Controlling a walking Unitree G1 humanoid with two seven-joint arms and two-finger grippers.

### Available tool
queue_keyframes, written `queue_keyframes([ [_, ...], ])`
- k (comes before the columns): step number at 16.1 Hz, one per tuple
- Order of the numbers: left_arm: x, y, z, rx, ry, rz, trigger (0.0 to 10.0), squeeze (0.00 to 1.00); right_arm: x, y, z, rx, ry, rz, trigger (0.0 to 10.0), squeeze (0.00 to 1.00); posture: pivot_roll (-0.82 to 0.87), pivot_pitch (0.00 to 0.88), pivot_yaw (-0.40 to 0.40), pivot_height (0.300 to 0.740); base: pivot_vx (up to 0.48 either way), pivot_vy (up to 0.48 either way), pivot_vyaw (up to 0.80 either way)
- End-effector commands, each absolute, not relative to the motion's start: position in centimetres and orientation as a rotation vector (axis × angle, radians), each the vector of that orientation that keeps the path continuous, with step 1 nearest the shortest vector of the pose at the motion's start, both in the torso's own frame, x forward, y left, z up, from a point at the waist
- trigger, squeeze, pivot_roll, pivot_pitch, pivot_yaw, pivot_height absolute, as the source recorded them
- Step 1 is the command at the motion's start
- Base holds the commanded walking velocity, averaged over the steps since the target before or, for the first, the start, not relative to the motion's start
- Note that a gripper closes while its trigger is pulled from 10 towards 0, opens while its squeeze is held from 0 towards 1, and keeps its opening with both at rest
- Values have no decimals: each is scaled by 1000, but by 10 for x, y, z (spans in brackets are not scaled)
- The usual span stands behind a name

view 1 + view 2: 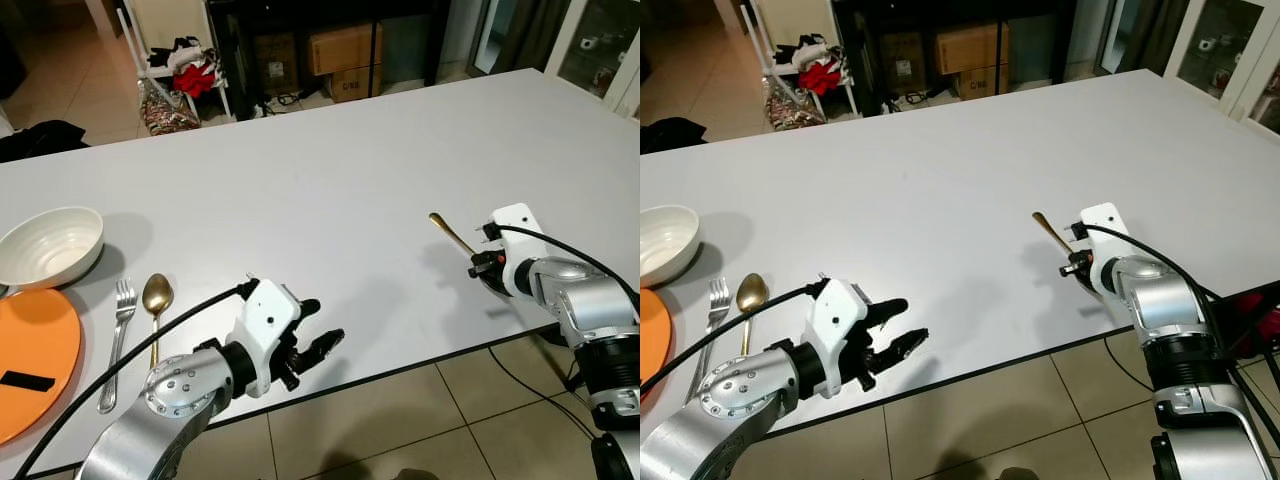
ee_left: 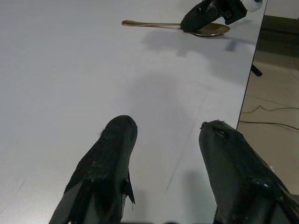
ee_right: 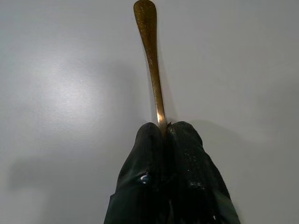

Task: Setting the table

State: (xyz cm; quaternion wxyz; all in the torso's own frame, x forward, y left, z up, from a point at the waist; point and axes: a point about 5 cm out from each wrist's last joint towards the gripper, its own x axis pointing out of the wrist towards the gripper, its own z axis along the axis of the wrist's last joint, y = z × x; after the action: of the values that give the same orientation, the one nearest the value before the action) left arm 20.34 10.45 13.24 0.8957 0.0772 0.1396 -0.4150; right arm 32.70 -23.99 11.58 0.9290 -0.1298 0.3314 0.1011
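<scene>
Spoon number two (image 1: 451, 233), gold-coloured, is over at the right side of the white table (image 1: 340, 190), and the right gripper (image 3: 164, 128) has it: both black fingers are pressed together around the neck of the handle, which sticks straight out past the fingertips. From the left wrist view the bowl end (image 2: 211, 30) sits low at the tabletop near the front edge, though whether it touches the surface is hard to call. The handle points away from the robot, angled toward its left.

Across on the left, the place setting is laid out. An orange plate (image 1: 35, 350) lies at the near left corner, with a small black strip (image 1: 27, 381) lying on it. A white bowl (image 1: 50, 245) stands just behind the plate. Beside the plate lies a silver fork (image 1: 117, 340), and right next to that another gold spoon (image 1: 156, 305), both handles pointing toward the table's front edge.

The left gripper (image 1: 318, 327) hangs just above the table's near edge, to the right of that spoon, its two fingers spread apart with nothing between them.

Beyond the far side of the table there are cardboard boxes (image 1: 345, 58) under dark shelving, and a white rack (image 1: 180, 70) with red and dark cloth heaped on it.
</scene>
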Motion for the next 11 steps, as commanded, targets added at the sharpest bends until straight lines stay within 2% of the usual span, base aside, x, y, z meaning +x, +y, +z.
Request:
queue_keyframes([
  [1, 205, 105, 133, 174, 288, -860, 10000, 0, 320, -235, 102, -238, 746, 219, 10000, 0, -148, 0, 96, 740, 0, 0, 0],
  [3, 205, 105, 133, 175, 288, -863, 10000, 0, 319, -235, 101, -229, 757, 218, 10000, 0, -148, 0, 96, 740, 0, 0, 0],
  [4, 205, 105, 133, 176, 288, -864, 10000, 0, 318, -235, 101, -224, 760, 214, 10000, 361, -148, 0, 96, 740, 0, 0, 0],
  [5, 206, 105, 133, 177, 288, -865, 10000, 0, 318, -236, 101, -217, 763, 206, 10000, 894, -148, 0, 99, 740, 0, 0, 0],
  [6, 206, 105, 133, 177, 287, -865, 10000, 0, 318, -236, 102, -215, 765, 201, 10000, 1000, -148, 0, 99, 740, 0, 0, 0],
  [10, 207, 106, 135, 175, 276, -856, 10000, 0, 318, -237, 115, -210, 736, 183, 10000, 1000, -148, 0, 99, 740, 0, 0, 0],
  [11, 209, 107, 139, 151, 252, -840, 10000, 0, 318, -238, 131, -195, 695, 182, 10000, 1000, -146, 0, 92, 740, 0, 0, 0],
])
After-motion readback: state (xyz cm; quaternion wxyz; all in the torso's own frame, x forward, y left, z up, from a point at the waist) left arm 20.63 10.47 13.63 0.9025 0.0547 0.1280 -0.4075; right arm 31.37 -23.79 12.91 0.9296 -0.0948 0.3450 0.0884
